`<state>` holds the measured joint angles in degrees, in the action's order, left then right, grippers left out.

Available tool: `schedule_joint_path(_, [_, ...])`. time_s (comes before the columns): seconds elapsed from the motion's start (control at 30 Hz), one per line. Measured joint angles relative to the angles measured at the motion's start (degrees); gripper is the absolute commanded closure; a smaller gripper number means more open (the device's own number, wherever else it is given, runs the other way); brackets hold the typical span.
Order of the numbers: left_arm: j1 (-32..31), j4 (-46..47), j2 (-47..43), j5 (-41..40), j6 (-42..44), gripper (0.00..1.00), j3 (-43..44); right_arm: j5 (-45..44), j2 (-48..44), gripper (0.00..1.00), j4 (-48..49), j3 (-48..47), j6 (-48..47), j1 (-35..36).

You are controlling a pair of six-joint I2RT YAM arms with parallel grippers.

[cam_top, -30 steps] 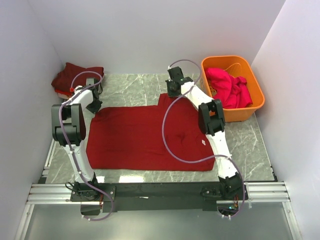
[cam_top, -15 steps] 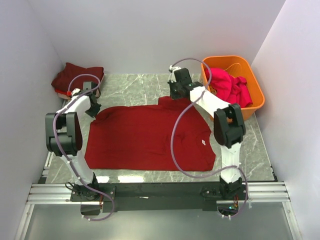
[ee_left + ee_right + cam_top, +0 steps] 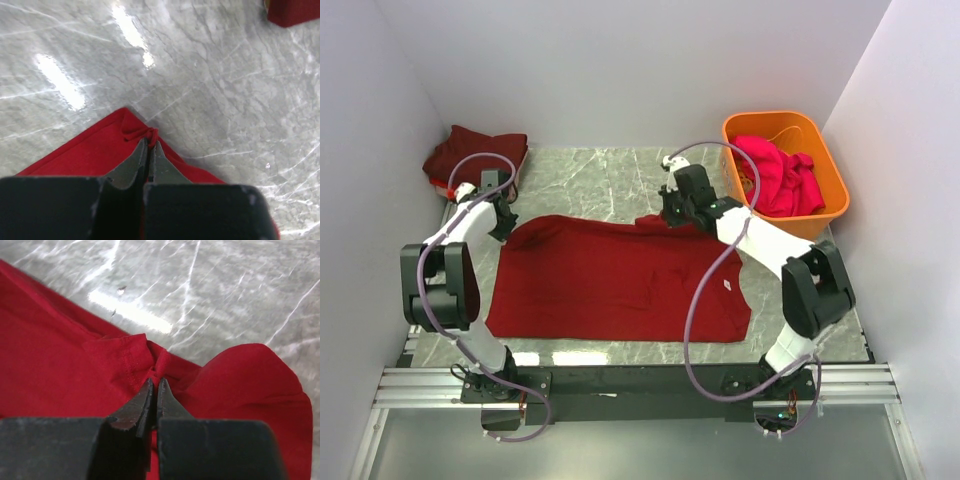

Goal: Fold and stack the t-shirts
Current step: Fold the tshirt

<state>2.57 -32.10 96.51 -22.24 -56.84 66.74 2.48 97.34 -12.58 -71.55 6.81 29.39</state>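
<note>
A dark red t-shirt (image 3: 620, 280) lies spread across the middle of the marble table. My left gripper (image 3: 503, 222) is shut on its far left corner, with the cloth pinched between the jaws (image 3: 150, 137). My right gripper (image 3: 670, 215) is shut on its far edge near the sleeve, with a bunch of cloth at the jaw tips (image 3: 156, 374). A folded maroon t-shirt (image 3: 470, 152) sits at the far left corner. A magenta-pink t-shirt (image 3: 778, 172) lies crumpled in the orange tub (image 3: 832, 205).
The orange tub stands at the far right next to the right wall. White walls close in the table on three sides. A metal rail (image 3: 640, 385) runs along the near edge by the arm bases. Bare marble (image 3: 600, 175) shows beyond the shirt.
Both grippers have pulled the shirt's far edge toward the near side. The shirt's far part now lies closer in, and the right arm's elbow has swung out to the right.
</note>
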Motion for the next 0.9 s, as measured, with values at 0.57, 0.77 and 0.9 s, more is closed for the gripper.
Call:
schedule_joint_path(0.57, [0.0, -2.8, -8.9, -3.6, -4.4, 0.99, -5.7, -8.5, -13.7, 1.00, -1.1, 10.4, 5.5, 6.7])
schedule_joint_path(0.77, [0.0, -3.3, -13.4, -4.7, -5.4, 0.99, -10.6, -9.9, -18.5, 1.00, -1.5, 14.4, 8.7, 8.3])
schedule_joint_path(0.9, [0.0, -2.9, -15.2, -4.7, -5.8, 0.99, -13.5, -11.3, -20.4, 1.00, -2.1, 17.7, 11.5, 10.5])
